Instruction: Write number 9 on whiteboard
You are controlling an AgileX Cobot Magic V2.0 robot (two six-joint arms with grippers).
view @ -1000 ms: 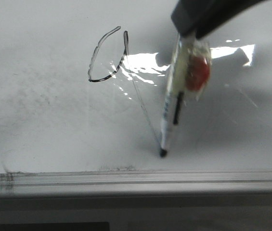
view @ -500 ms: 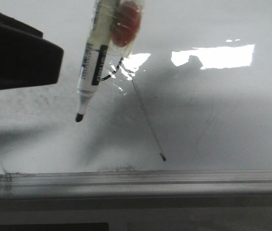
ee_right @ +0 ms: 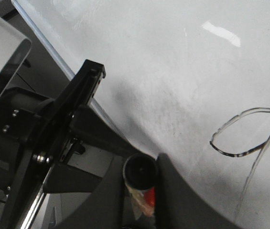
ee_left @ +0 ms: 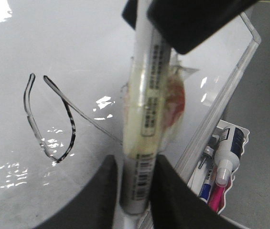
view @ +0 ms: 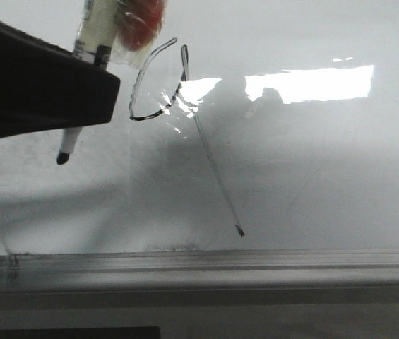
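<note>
**A:** Well, in the front view we see the left tool [view: 104,95] in front of the one marker [view: 66,151], whose tip hangs above the whiteboard [view: 312,176].

**B:** We count one number 9 [view: 182,78] just beside it. There is open board to its right, and the edge rail [view: 255,265] runs nearest the camera.

**A:** From the left wrist, our tool's fingers [ee_left: 168,195] flank the marker barrel closely. We cannot tell whether they press it. The right tool [ee_left: 192,19] pinches its upper part.

**B:** A tray of pens [ee_left: 223,176] sits past the board's edge.

**A:** From the right wrist, the fingers are clamped around the marker's end.
</note>
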